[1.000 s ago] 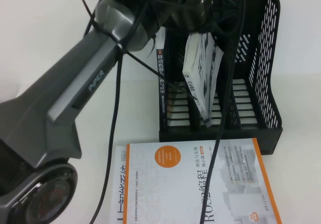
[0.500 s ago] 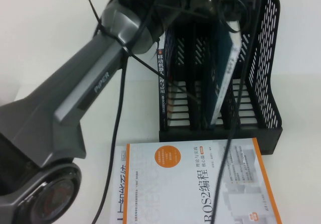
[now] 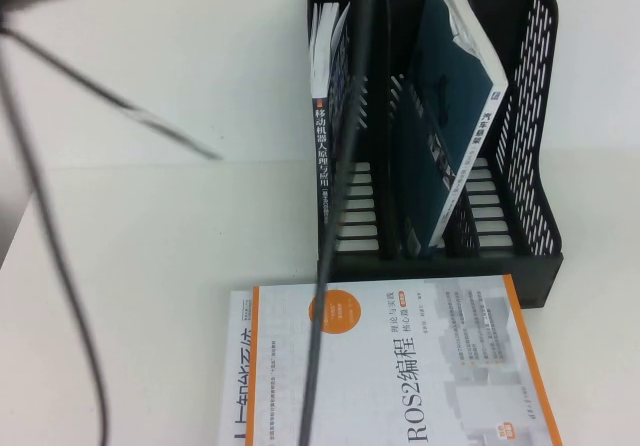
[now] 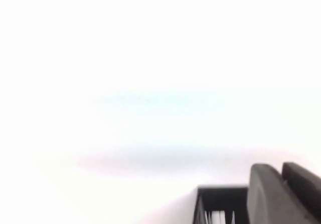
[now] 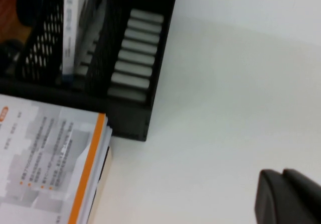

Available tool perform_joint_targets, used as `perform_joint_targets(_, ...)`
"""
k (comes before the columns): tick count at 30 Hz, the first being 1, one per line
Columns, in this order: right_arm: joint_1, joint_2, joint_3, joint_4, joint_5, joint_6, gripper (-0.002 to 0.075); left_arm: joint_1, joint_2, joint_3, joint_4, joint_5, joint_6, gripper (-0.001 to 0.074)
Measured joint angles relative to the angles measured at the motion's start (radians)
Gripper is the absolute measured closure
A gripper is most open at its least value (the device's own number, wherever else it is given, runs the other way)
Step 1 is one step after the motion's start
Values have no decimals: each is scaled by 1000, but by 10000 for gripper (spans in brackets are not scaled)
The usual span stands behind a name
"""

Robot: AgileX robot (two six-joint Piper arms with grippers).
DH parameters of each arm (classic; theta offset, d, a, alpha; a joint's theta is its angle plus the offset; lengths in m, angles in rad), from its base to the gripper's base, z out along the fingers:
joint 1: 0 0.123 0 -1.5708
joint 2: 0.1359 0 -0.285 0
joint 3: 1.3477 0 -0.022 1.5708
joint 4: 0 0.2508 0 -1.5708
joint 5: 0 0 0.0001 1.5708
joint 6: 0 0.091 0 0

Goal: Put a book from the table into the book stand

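Books [image 3: 455,116] (two) in stand [image 3: 520,256]

Left hand [image 4: 283,194], right hand [image 5: 288,196]: cut off at edge. ROS2 book [image 3: 400,366] cropped below.

The book [image 3: 455,116] leans tilted inside the book stand [image 3: 530,96], neither gripper in sight.

Four books are showing: one large white-and-teal paperback [image 3: 455,116] and one black-spined book with white Chinese characters [image 3: 322,156] are standing in the one black slotted plastic book stand [image 3: 530,116], and one orange-bordered ROS2 book [image 3: 400,366] is lying on another book on the one white tabletop [image 3: 150,266].
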Motion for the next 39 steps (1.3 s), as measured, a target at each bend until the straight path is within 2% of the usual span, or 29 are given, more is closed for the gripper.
perform_joint_targets(3, 0, -77, 36, -2, 0, -9, 721, -14, -53, -2, -2, 10, 34, 724)
perform_joint_targets(7, 0, -192, 122, -2, 0, -11, 721, -64, -85, -8, -63, 43, 198, 734)
perform_joint_targets(13, 0, -350, 302, -2, -38, 16, 721, -137, -83, -8, -313, 53, 433, 735)
perform_joint_targets(19, 0, -440, 426, -2, -104, 109, 721, -156, -105, 50, -488, 37, 612, 736)
perform_joint_targets(24, 0, -456, 470, -4, -109, 153, 721, -156, -229, 362, -543, -79, 693, 736)
perform_joint_targets(29, 0, -458, 478, -4, -114, 222, 721, -156, -387, 822, -544, -306, 726, 736)
perform_joint_targets(32, 0, -458, 478, -4, -108, 258, 721, -156, -458, 1041, -577, -442, 713, 736)
perform_joint_targets(39, 0, -458, 478, -4, -104, 268, 721, -156, -530, 1405, -689, -749, 683, 736)
